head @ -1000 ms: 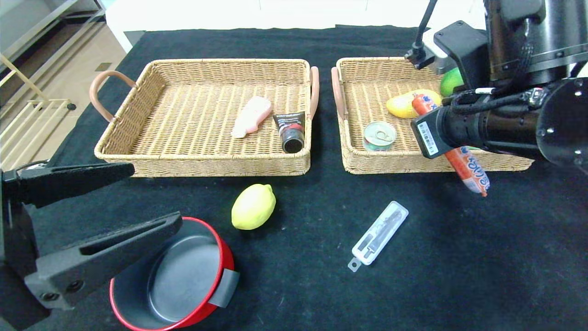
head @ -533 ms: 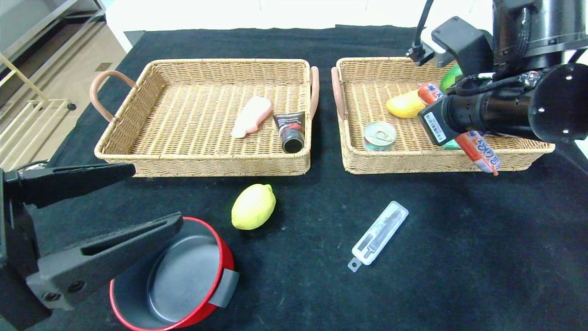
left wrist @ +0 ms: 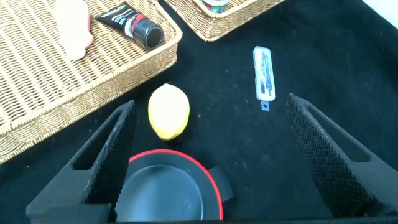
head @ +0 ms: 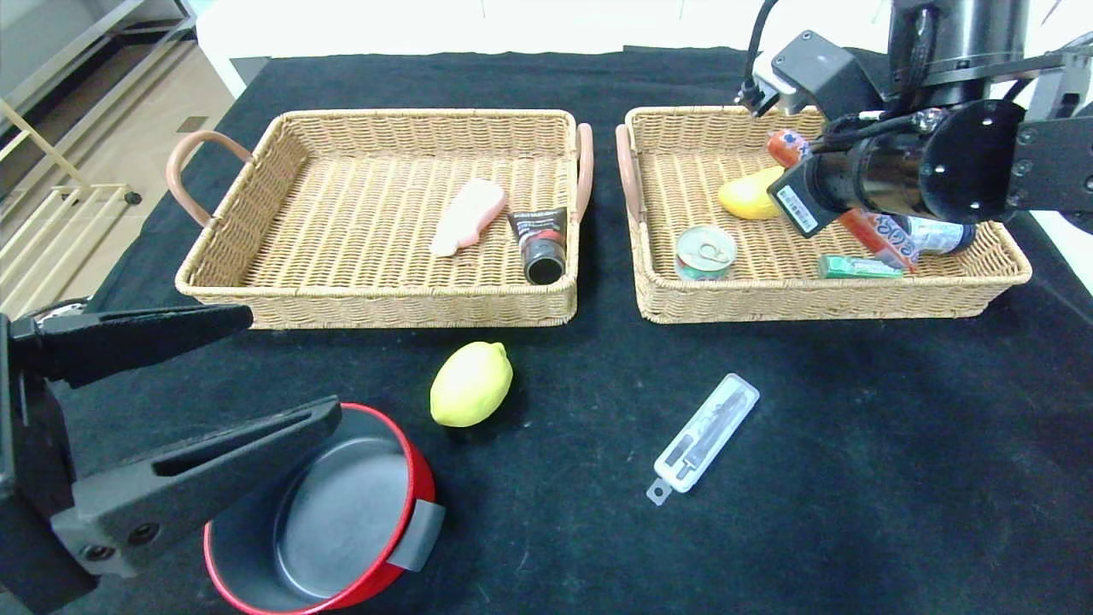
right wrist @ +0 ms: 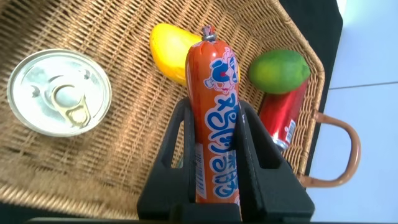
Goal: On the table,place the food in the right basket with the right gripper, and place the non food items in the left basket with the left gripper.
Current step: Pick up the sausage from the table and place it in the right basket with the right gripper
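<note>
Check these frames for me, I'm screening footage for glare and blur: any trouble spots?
Head view: the floor beyond the black table is washed out white. Right wrist view: the can lid glints, and the sausage in the right gripper reads sharply. Left wrist view: the lemon is slightly soft.

two baskets (head: 376, 307) (head: 820, 303) — one lemon (head: 470, 383)

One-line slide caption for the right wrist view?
Right gripper shut on orange wrapped sausage above the woven wicker basket.
</note>
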Robot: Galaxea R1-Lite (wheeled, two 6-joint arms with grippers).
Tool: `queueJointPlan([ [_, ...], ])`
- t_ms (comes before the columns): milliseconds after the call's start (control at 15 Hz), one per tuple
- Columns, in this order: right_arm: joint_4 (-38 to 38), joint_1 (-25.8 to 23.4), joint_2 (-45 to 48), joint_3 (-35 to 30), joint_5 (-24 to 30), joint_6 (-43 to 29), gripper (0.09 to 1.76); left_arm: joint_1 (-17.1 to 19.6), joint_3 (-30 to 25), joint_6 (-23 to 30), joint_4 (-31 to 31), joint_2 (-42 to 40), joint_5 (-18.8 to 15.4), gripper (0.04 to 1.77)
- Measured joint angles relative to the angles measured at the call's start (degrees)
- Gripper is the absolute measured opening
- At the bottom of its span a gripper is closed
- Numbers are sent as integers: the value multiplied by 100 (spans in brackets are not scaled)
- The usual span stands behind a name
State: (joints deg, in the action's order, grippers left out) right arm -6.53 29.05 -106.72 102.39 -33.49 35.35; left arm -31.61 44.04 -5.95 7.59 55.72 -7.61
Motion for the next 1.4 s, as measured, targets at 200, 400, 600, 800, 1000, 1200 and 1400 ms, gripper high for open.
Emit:
queueJointPlan([
  [200,52,-30,-321,373,-2,69,46,5,5,0,6,0,0,172],
  [400,141,-39,-538,572,-24,78,46,5,0,0,1,0,0,172],
  [600,177,-94,-657,610,-24,116,46,5,-11,0,4,23,6,172],
  [800,367,-163,-762,714,-24,221,46,6,-11,5,6,41,6,172],
  [1000,384,-185,-806,767,-24,199,46,5,-4,5,6,63,9,172],
  [1200,404,-193,-823,780,-33,190,79,5,-4,2,9,65,9,172],
  [1400,563,-183,-825,762,-35,199,108,6,-4,2,9,67,9,172],
])
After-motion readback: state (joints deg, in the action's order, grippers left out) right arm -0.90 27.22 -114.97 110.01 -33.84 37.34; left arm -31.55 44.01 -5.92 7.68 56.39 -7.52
